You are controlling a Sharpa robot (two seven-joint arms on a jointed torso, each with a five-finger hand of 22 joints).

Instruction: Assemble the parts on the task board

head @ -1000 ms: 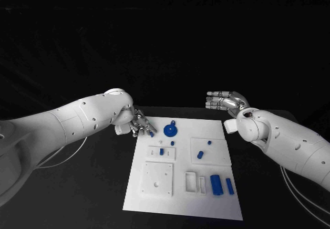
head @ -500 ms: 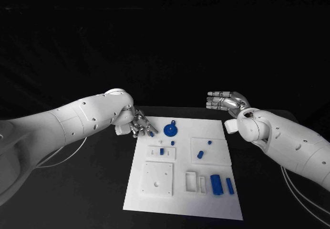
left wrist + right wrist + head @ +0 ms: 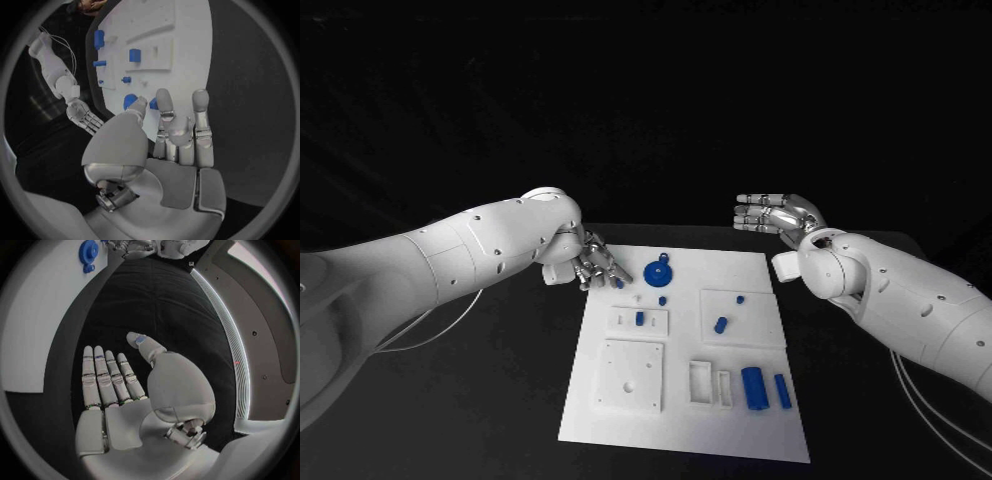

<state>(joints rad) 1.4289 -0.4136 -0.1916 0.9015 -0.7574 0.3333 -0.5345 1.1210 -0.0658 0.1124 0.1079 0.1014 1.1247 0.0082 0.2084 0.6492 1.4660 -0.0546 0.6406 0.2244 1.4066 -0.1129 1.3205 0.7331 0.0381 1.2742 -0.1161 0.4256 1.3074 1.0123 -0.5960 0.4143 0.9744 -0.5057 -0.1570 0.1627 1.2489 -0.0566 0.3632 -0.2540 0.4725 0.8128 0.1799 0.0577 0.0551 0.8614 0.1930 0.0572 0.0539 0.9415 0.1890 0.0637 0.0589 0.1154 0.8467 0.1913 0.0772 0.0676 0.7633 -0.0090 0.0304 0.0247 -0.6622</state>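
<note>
Since the earlier frames, almost nothing is seen to have moved: the left hand (image 3: pixel 596 263) has shifted only slightly at the far left corner of the white board (image 3: pixel 733 420), and the right hand (image 3: pixel 776 213) is kept where it was, beyond the far right corner.

The board is laid in the middle of the black table (image 3: pixel 488 400), lengthwise away from the robot. A blue disc with a small tab (image 3: pixel 659 271) is seen near the far edge, with a small blue peg (image 3: pixel 661 299) just in front of it. A blue peg (image 3: pixel 639 318) is stood in a small raised white block on the left side, and another blue piece (image 3: pixel 720 324) is placed on a square white plate on the right. Nearer the robot, a larger white square plate (image 3: pixel 632 375) is set on the left, and two blue bars (image 3: pixel 753 387) are laid side by side on the right, next to two narrow white frames (image 3: pixel 700 383).

The left hand is held over the board's far left corner, just beside the disc, its fingers (image 3: pixel 200 107) bent and unevenly curled; nothing is grasped in it. In the left wrist view the fingertips are shown just above the board's edge, but whether it is touched cannot be told.

The right hand is raised above the table, off the board, palm open, fingers (image 3: pixel 100 375) straight and slightly apart, with nothing held.
</note>
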